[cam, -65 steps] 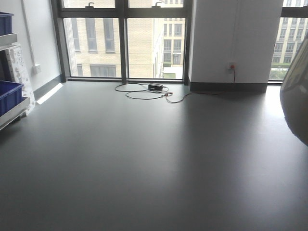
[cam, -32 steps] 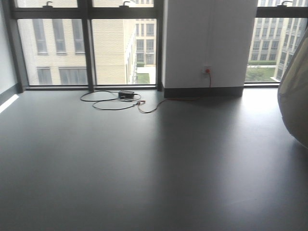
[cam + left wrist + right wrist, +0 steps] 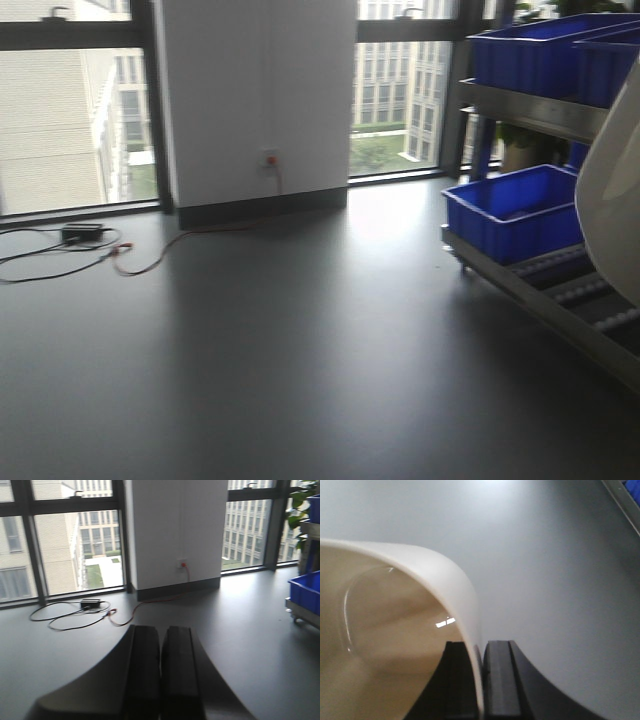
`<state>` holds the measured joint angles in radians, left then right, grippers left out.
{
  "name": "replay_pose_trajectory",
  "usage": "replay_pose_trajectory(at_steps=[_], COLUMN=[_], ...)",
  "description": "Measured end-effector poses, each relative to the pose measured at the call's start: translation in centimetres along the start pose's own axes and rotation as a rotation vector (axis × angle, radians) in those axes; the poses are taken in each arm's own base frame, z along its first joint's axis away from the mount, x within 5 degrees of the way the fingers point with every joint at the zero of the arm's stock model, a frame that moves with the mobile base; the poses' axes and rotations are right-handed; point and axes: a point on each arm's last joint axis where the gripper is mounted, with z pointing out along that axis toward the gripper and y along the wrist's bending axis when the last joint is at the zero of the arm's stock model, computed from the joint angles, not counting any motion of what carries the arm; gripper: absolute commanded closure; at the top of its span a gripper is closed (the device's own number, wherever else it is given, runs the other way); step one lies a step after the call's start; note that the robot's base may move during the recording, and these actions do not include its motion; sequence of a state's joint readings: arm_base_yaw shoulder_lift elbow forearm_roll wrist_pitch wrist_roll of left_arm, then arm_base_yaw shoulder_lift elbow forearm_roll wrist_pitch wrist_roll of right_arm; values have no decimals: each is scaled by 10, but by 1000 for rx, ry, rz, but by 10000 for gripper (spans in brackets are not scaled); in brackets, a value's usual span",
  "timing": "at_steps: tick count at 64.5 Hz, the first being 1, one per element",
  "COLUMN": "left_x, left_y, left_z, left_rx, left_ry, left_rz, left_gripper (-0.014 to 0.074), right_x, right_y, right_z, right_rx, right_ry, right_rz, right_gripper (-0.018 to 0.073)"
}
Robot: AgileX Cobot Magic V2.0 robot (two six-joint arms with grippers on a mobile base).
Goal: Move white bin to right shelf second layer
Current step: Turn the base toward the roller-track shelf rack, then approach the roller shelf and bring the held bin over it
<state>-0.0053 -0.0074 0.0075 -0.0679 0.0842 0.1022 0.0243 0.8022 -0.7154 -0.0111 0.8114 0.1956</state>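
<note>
Here, the exterior front view. The white bin [image 3: 614, 200] fills the right edge of the frame, hanging clear of the grey floor [image 3: 300, 350] in front of the rack [image 3: 545, 300]. Behind it runs the roller-rail shelf level [image 3: 585, 288], with a lower blue crate [image 3: 510, 215] at its far end. Upper blue crates [image 3: 530, 50] stand on the steel level above; what they hold cannot be seen. A white pillar [image 3: 250, 90] between the windows bears a wall socket [image 3: 268, 158], and a red cable [image 3: 160, 250] lies on the floor below it.

Left wrist view. The left gripper [image 3: 161, 632] has its two dark fingers pressed together with nothing between them, above bare floor. A black adapter [image 3: 90, 602] with looped cord lies near the window. Two blue crates show at the right edge, beside a plant [image 3: 300, 500].

Right wrist view. The right gripper [image 3: 482, 647] pinches the bin's side wall, one finger inside and one outside. The smooth cream interior shows a small glare spot. The bin is tilted above the floor.
</note>
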Motion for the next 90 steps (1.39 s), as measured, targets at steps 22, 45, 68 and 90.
replay_pose_trajectory(at_steps=[22,45,68,90], left_x=[0,0,0,0], left_y=[0,0,0,0], left_z=[0,0,0,0], left_rx=[0,0,0,0], left_ry=[0,0,0,0], left_rz=[0,0,0,0], left_gripper=[512,512,512,512], right_x=[0,0,0,0], right_y=[0,0,0,0], right_z=[0,0,0,0], right_rx=[0,0,0,0], right_ry=[0,0,0,0], right_rz=[0,0,0,0], right_gripper=[482,482,482,482])
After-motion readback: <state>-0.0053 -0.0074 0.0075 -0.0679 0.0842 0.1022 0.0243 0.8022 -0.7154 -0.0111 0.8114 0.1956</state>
